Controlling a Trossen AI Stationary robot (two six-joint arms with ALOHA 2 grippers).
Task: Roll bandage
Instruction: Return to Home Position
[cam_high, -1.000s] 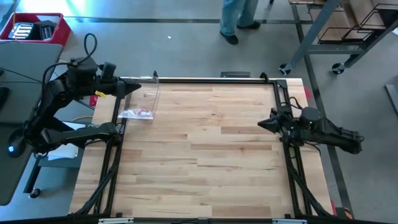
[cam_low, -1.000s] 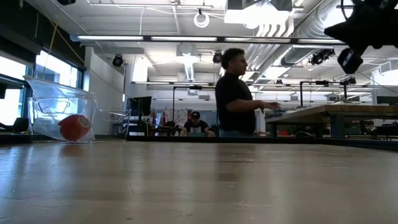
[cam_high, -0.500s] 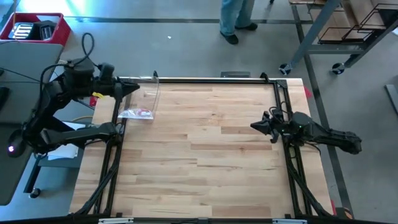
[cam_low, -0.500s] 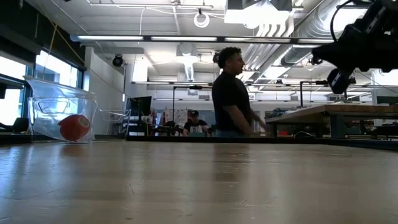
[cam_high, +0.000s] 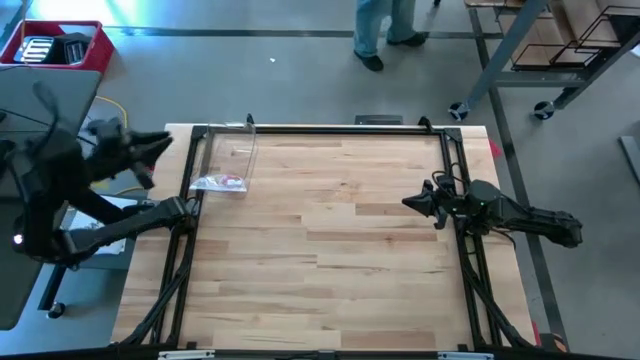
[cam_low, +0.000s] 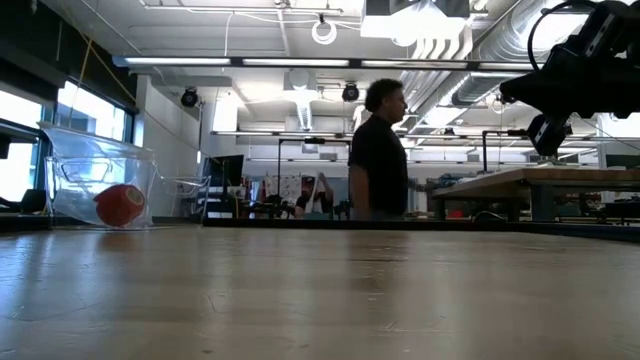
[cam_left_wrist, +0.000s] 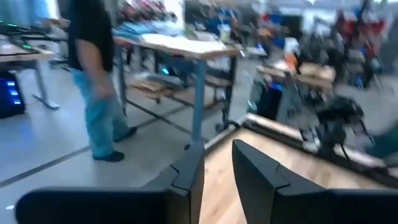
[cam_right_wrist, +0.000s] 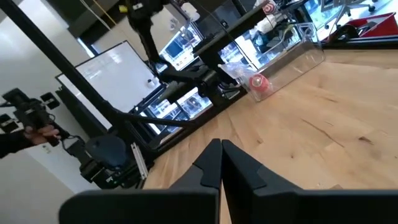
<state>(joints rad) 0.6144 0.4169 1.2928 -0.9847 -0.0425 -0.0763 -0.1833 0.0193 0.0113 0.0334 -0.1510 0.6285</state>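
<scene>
The right gripper (cam_high: 408, 203) hangs above the right side of the surface (cam_high: 330, 260), aimed toward the middle. In its own wrist view its two dark fingers (cam_right_wrist: 208, 167) are pressed together with only a thin seam between them, holding nothing and touching nothing. The left gripper (cam_high: 160, 140) is off the surface, beyond its left edge near the far corner. Its fingers (cam_left_wrist: 189, 180) stand a narrow gap apart with nothing between them. The bandage (cam_high: 232, 181) is rolled into a small red cylinder at the far-left corner of the surface, well apart from both grippers. In the low view it shows as a rounded red shape resting at the bottom of its container, and in the high view only as a short red patch, so I cannot tell which way its long axis runs. It sits inside a crinkled clear plastic bag (cam_high: 212, 182), and the bag lies in a clear bin (cam_low: 95, 160) whose see-through walls rise around it, right by the black frame rail (cam_high: 330, 128) along the far edge. Beyond the surface a person (cam_low: 378, 160) stands in the room.
</scene>
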